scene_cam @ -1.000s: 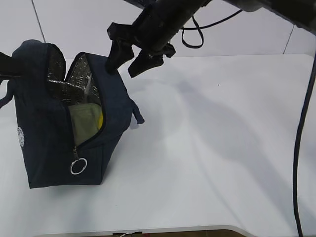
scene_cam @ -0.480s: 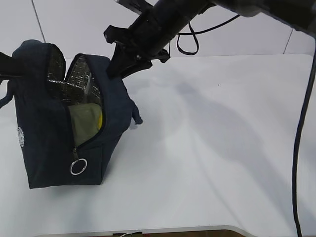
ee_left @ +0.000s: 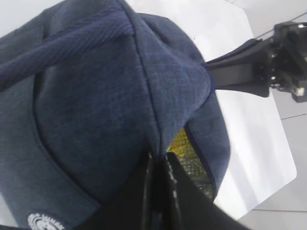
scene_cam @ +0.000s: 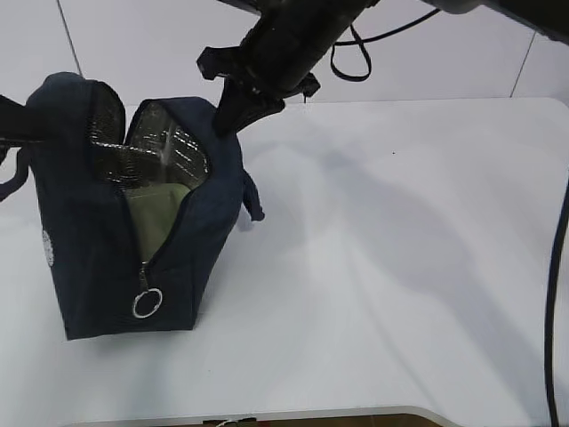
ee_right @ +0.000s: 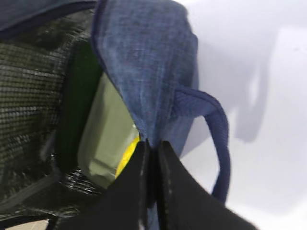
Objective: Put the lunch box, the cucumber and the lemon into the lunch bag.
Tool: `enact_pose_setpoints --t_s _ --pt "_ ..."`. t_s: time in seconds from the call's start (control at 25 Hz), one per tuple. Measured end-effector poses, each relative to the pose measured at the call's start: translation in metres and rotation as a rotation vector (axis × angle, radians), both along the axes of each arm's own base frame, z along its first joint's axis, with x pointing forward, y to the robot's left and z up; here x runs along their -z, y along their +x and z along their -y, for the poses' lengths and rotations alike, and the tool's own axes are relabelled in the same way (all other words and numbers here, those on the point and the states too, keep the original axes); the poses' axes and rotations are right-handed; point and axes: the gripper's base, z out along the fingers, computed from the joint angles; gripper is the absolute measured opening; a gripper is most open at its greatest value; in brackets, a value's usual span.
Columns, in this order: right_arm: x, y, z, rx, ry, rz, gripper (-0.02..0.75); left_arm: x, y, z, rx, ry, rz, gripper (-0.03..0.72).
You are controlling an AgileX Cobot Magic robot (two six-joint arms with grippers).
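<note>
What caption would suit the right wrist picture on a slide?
Right gripper pinches the lunch bag rim, revealing lunch box, lemon and cucumber.

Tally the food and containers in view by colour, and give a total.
Navy: 1, the lunch bag
Pale green: 1, the lunch box, going by its lid
Dark green: 1, the cucumber
Yellow: 1, the lemon
Total: 4
</note>
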Motion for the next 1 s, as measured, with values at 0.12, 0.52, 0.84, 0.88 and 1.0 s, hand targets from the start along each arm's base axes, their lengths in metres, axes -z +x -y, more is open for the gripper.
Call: enact_pose_setpoints --t_s 0.12,0.52,0.84,0.88,1.0 --pt "-0.015 -0.004 0.006 0.004 -0.036 0.051 0.013 -0.002 0.005 0.011 0.037 0.008 0.013 -0.01" --pt "-0.038 -0.01 0.02 0.04 -0.131 0.137 0.012 -0.008 0.034 0.063 0.17 0.022 0.063 -0.01" --pt "-0.044 -0.003 0.049 0.111 -0.146 0.133 0.01 0.001 0.052 0.09 0.191 0.036 0.071 -0.01" --pt "-0.044 -0.003 0.054 0.121 -0.152 0.127 0.01 0.002 0.053 0.092 0.187 0.037 0.074 -0.01" --pt "-0.043 -0.006 0.067 0.138 -0.168 0.107 0.01 0.006 0.055 0.098 0.179 0.041 0.078 -0.01"
